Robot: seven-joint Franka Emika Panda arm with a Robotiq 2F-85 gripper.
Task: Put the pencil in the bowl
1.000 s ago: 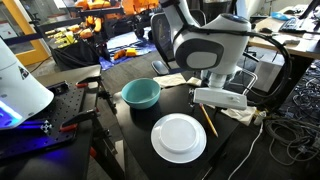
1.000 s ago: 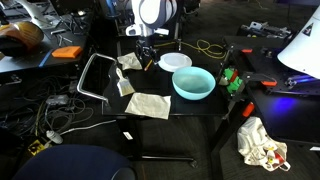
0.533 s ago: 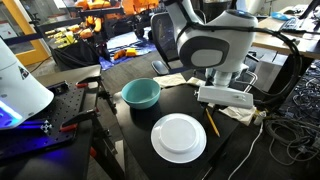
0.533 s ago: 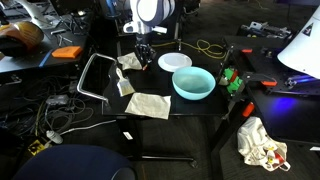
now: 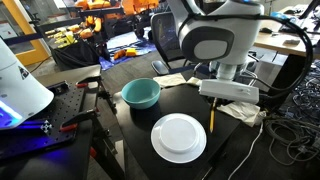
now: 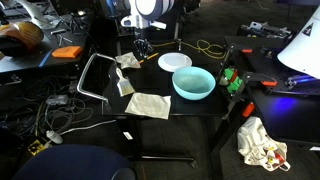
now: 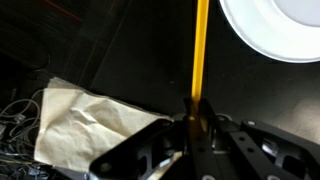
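Black desk (image 5: 135, 122), cluttered lab all round. The wrist view shows the end effector (image 7: 195, 122) clamped on the pencil (image 7: 201, 50). The teal bowl (image 5: 141, 94) sits at ten o'clock from the white plate (image 5: 178, 137).

**Pencil held in the gripper, bowl standing apart**

In the wrist view, a thin, straight yellow-orange pencil (image 7: 201, 50) is seen clamped at one end between the fingers of the gripper (image 7: 196, 115), with its shaft running straight away from them. In an exterior view the pencil (image 5: 211, 118) is held nearly level, slightly tilted. Whether its lower tip touches anything cannot be told. A round teal-green bowl with deep sides (image 5: 141, 94) is set upright, open side up, well apart from the pencil.
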